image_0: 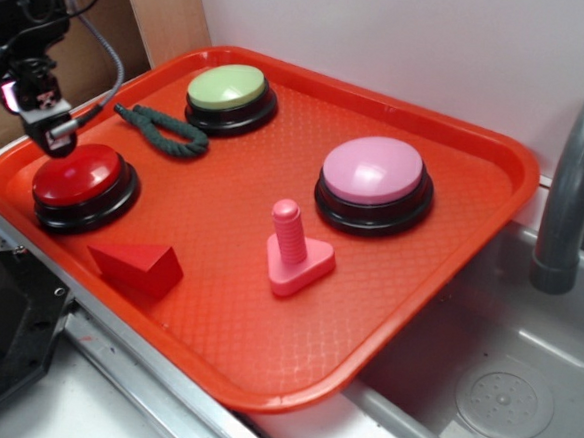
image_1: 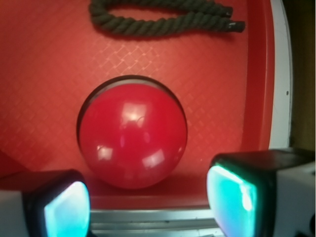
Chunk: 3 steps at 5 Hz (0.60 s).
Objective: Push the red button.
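1. Now the red button (image_0: 77, 177) sits near the tray's (image_0: 262, 362) left corner.
2. Released, fingers apart, the gripper (image_1: 148, 202) hangs above it, beside the rope (image_0: 163, 130).

rope (image_0: 162, 130) behind red button (image_0: 76, 175)

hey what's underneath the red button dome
The red button sits on a black round base, which rests on the orange tray. The tray surface beneath the base is covered. The claw hovers at the dome's back edge.
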### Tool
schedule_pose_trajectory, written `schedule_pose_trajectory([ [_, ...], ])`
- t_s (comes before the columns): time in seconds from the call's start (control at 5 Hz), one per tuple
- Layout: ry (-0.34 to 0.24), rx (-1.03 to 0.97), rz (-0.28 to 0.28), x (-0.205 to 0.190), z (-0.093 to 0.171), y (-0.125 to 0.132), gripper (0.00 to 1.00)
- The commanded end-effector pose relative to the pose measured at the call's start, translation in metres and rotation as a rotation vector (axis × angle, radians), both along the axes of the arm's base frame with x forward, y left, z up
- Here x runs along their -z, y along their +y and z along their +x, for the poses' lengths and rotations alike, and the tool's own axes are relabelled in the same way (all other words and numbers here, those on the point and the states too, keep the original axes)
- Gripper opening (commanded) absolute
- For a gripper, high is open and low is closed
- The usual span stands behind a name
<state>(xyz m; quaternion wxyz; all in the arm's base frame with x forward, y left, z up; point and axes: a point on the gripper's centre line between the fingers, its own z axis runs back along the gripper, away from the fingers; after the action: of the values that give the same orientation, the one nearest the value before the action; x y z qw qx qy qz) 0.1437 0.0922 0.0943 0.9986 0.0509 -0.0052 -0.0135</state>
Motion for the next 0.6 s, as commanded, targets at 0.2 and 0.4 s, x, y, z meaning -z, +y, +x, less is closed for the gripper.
schedule_pose_trajectory([
  [0.2, -0.030, -0.043, -0.001, -0.043, -0.006, -0.001, 1.00],
  [0.4, -0.062, -0.065, -0.008, -0.053, -0.012, -0.004, 1.00],
])
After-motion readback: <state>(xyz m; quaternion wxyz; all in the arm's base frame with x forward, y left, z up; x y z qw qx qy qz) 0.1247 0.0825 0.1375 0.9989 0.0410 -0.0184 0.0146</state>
